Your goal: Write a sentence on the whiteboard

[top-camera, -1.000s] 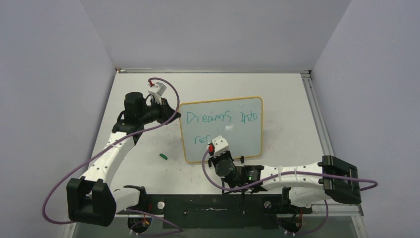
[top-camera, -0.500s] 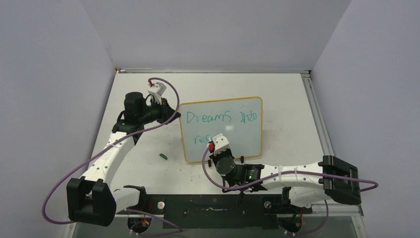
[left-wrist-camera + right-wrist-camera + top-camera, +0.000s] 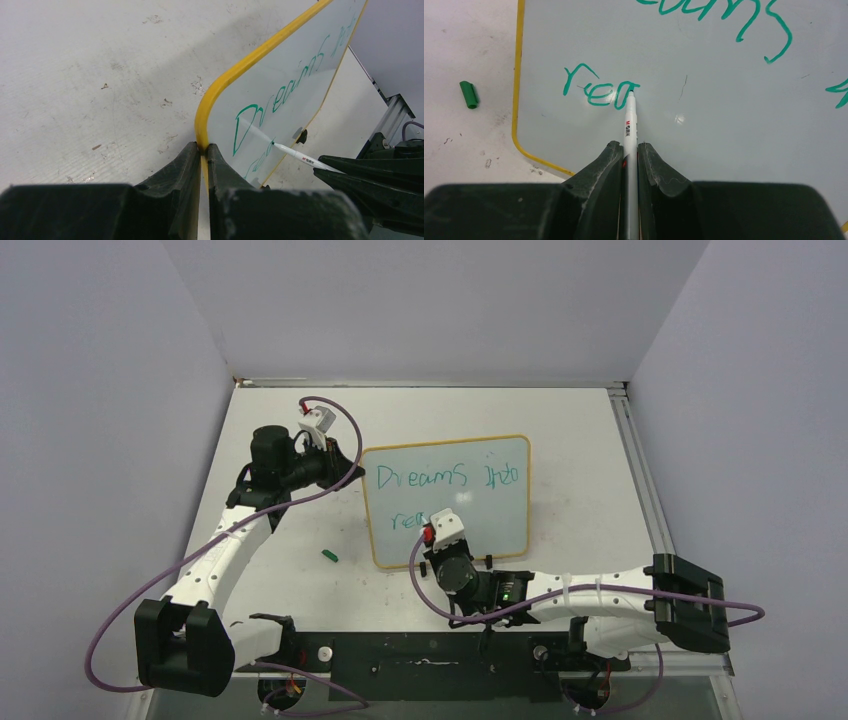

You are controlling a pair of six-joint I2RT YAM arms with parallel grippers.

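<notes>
Low on the whiteboard (image 3: pixel 724 125), your right tool (image 3: pixel 629 147), pinching the marker (image 3: pixel 629 120), has extended the sentence (image 3: pixel 599 92) to "rea"; left tool (image 3: pixel 202 147) clamps its frame.

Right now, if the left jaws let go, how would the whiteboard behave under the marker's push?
Likely to slide: the whiteboard looks thin and light on a smooth table. Probably stiff: the left gripper, jaws pinched on its yellow edge alone, leaves no visible bend. The marker presses off-centre, so it may pivot too.

left arm (image 3: pixel 215 560): stretched forward
left gripper (image 3: pixel 202 150): pinching whiteboard (image 3: pixel 240 67) edge
right arm (image 3: pixel 590 595): folded left
right gripper (image 3: pixel 630 150): clamping marker (image 3: pixel 629 120)
</notes>
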